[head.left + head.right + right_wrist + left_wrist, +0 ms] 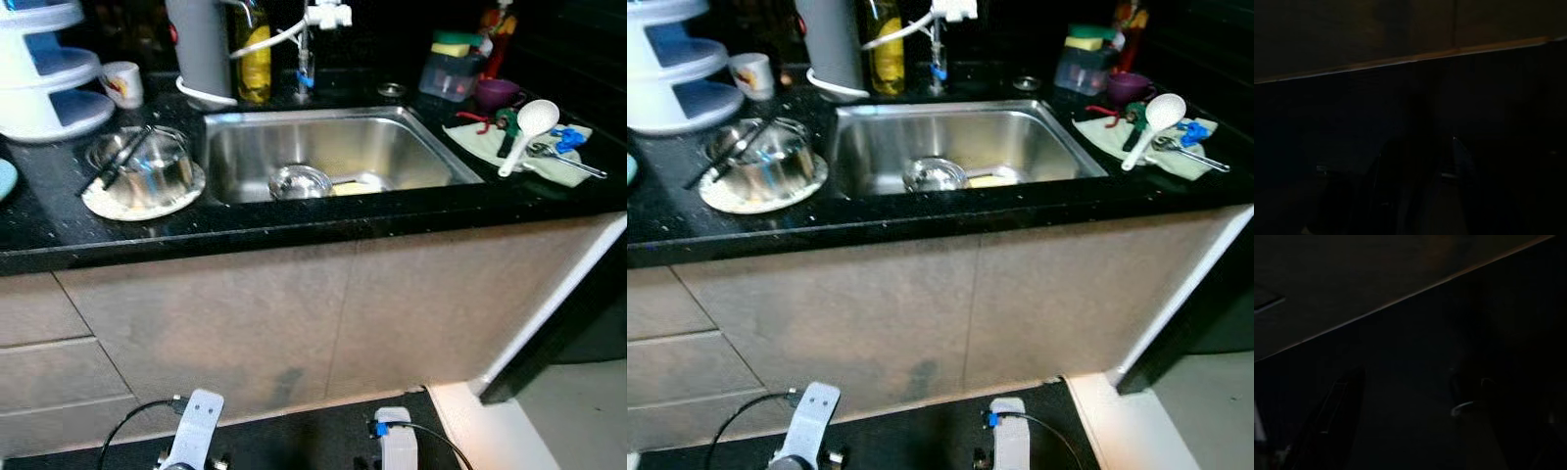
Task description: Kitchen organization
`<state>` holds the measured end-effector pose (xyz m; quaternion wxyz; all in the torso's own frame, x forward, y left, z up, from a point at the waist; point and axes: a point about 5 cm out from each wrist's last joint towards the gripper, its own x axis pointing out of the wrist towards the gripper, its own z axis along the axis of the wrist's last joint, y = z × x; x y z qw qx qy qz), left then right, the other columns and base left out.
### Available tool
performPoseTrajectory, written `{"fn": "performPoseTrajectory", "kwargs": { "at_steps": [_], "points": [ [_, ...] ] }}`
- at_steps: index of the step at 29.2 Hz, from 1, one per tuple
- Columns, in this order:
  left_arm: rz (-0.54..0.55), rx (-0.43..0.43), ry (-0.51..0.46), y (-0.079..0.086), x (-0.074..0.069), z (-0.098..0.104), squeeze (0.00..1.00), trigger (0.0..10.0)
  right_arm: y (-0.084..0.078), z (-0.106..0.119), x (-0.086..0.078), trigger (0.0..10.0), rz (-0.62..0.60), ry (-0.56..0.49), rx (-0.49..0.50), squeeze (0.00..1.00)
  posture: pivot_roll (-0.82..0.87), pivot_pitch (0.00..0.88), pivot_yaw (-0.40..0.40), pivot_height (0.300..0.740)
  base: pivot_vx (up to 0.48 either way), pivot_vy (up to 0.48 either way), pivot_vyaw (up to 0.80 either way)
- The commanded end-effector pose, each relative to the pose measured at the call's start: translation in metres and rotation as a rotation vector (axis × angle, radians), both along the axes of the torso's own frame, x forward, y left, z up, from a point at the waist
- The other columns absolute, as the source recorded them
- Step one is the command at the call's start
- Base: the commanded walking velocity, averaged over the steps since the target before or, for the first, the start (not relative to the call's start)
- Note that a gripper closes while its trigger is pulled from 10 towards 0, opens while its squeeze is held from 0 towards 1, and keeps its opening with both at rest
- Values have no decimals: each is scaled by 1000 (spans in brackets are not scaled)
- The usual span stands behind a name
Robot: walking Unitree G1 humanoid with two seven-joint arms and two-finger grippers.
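Risk, my guess: reaching blind from this low, I could clip the black stone worktop (294,230) edge. Both arms are moving at 6 o'clock; left gripper (1400,421) and right gripper: can't tell if apart or together. Steel bowl (300,182) sits in steel sink (431,147), 12 o'clock; white plastic spoon (527,129) on cloth, 2 o'clock.

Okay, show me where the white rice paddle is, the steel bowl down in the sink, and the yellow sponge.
white rice paddle (537,117), left eye view, on its round scoop head.
steel bowl (300,182), left eye view, on its shiny inner surface, in the sink.
yellow sponge (452,47), left eye view, on its side face, atop the clear container.
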<state>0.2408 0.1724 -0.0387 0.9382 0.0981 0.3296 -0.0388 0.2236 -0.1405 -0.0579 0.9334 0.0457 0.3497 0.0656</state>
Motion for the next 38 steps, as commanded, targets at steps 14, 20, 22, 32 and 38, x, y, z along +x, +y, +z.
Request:
{"fn": "performPoseTrajectory", "kwargs": {
  "at_steps": [14, 20, 22, 32, 38],
  "points": [
    [-4, 13, 21, 7, -6, -6, 0, 10000, 7, -2, -2, 10000, 21, 24, 67, 0, -11, 127, -25, 740, 0, 340, 0],
    [-4, 10, 19, 7, -5, -6, 0, 10000, 8, -2, -2, 10000, 24, 28, 80, 0, -10, 131, -25, 740, 0, 347, -660],
    [-4, 9, 19, 8, -5, -6, 0, 10000, 8, -3, -2, 10000, 24, 27, 76, 0, -10, 131, -25, 740, 0, 347, -400],
    [-6, 9, 16, 9, -4, -6, 0, 10000, 9, -4, -4, 10000, 27, 30, 78, 0, -8, 140, -24, 740, 0, 346, 0],
    [-14, 12, 17, 9, -3, -6, 0, 10000, 9, -4, -4, 10000, 20, 30, 79, 0, -8, 144, -22, 740, 0, 347, 0]
  ]
}}
